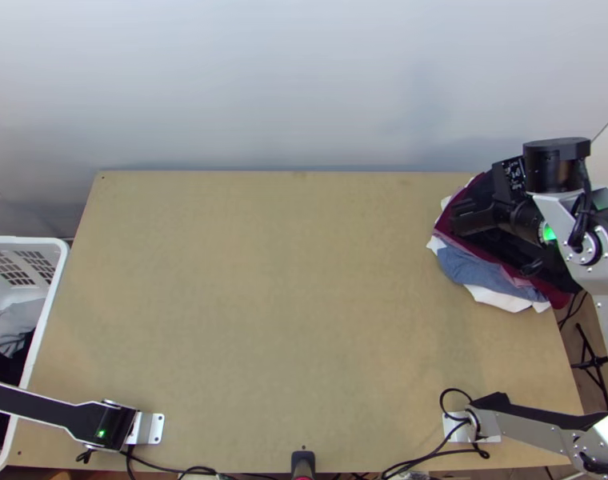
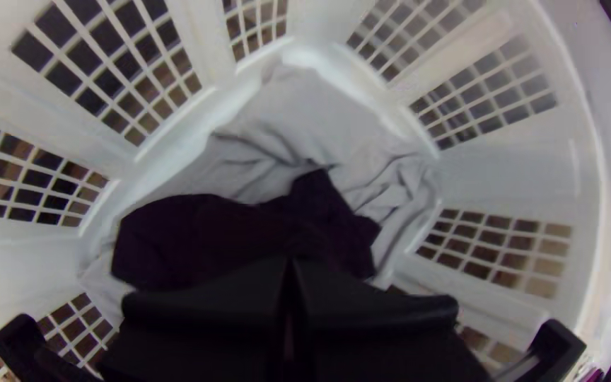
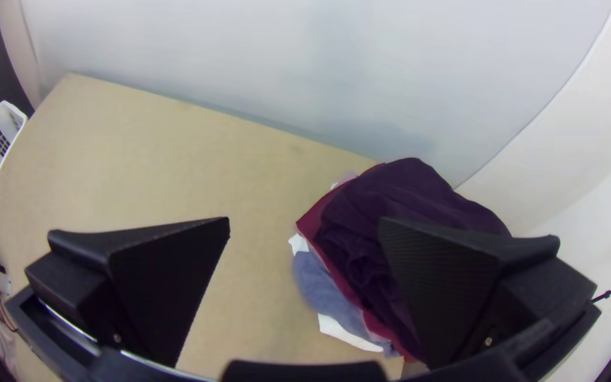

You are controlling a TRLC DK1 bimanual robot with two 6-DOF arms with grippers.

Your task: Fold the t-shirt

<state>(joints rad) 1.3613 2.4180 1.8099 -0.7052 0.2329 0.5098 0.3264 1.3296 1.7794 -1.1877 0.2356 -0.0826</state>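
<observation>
In the top view my right gripper [image 1: 501, 242] is open above the clothes pile [image 1: 492, 276] at the table's right back. The right wrist view shows my right gripper [image 3: 304, 230] with its fingers wide apart and nothing between them. A dark purple garment [image 3: 419, 191] lies bunched on that pile, over maroon, blue and white cloth. In the left wrist view my left gripper [image 2: 290, 272] is shut, inside the white basket [image 2: 588, 212]. Its fingers overlap a bunched dark purple cloth [image 2: 206, 230]; whether they pinch it is hidden. Light grey cloth [image 2: 305, 113] lies around it.
The table top [image 1: 288, 272] spreads between the basket [image 1: 52, 308] at the left and the pile. A pale wall [image 1: 304, 88] stands behind the back edge. Cables [image 1: 432, 452] run along the near edge, and a black post [image 1: 302, 464] stands at its middle.
</observation>
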